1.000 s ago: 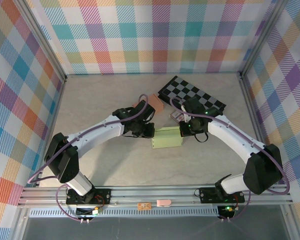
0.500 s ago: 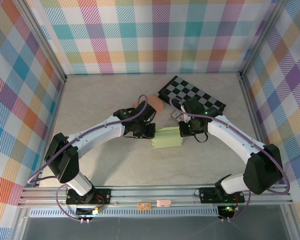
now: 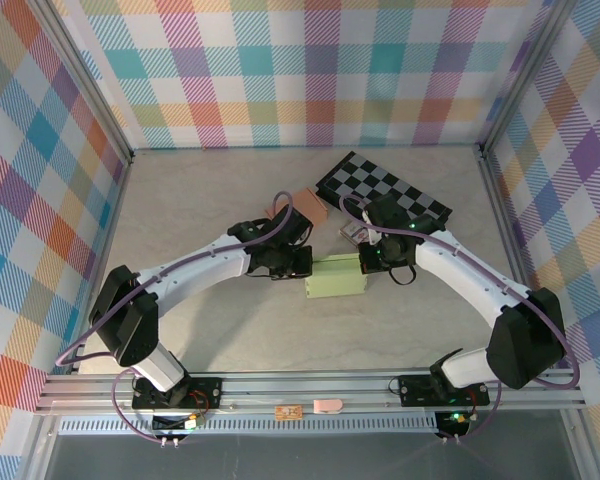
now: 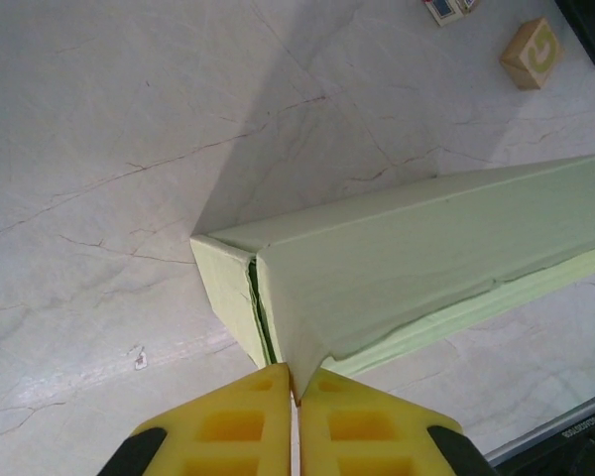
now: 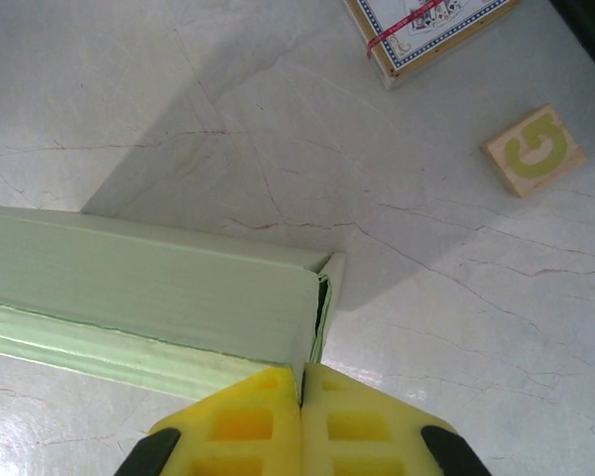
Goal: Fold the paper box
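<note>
Table (image 3: 200, 200) of pale veined stone lies under the box (image 3: 335, 277), a long pale green paper carton lying flat with its length running left to right. Two white arms lean in toward the box, one at each end. A black-and-white checked board (image 3: 385, 188) lies beyond the box, toward the right, well apart from it. A pinkish-tan piece (image 3: 305, 205) sits beyond the box's left end, partly behind the left arm. The left hand (image 4: 296, 375) is at the box's left end, its yellow pads (image 4: 248, 416) pressed together with their tips right at the corner edge of the upper panel, where a dark slit shows beside the end flap. The right hand (image 5: 300, 375) is likewise pressed together at the box's right end, tips touching the corner edge there. Whether either hand has paper nipped between its pads cannot be told. A banded pack of cards (image 5: 426, 25) lies beyond the box's right end, and a small wooden block (image 5: 533, 151) with a green figure lies near it.
</note>
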{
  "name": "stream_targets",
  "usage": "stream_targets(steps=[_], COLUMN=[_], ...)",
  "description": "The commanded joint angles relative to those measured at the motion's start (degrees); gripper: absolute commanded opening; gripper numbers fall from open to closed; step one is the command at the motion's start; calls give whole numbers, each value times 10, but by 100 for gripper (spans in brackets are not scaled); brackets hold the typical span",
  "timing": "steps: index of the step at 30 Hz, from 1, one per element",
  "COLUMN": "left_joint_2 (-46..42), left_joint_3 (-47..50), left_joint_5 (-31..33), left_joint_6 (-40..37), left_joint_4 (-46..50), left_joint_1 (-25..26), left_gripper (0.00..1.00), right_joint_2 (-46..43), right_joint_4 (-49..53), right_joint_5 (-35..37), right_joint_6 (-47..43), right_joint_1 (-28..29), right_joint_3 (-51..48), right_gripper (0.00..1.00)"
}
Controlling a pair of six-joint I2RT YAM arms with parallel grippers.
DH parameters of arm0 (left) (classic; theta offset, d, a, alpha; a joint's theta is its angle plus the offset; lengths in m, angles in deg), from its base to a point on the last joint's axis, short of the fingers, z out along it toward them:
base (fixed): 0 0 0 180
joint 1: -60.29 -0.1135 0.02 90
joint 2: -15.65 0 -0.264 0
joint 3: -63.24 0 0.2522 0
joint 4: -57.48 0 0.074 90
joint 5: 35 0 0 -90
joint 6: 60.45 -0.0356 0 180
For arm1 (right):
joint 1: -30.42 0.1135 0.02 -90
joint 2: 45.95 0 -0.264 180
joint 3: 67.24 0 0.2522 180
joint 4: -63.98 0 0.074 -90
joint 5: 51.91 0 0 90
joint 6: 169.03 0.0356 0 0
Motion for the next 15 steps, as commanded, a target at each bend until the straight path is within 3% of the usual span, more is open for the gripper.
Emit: stream_targets(steps=[1, 8, 15], left_joint_2=[-9, -20, -26], left_joint_3=[19, 44, 66], left_joint_5=[-9, 14, 34], left_joint_6=[12, -5, -22], left_joint_4=[-3, -5, -18], left_joint_1=[3, 10, 22], left_gripper=[9, 8, 8], right_joint_2=[-18, -30, -49], right_joint_4=[16, 6, 5], right_joint_5=[6, 13, 8], right_joint_6=[8, -5, -15], right_joint_1=[3, 3, 4], right_joint_3=[-8, -31, -36], right_gripper=[1, 1, 10])
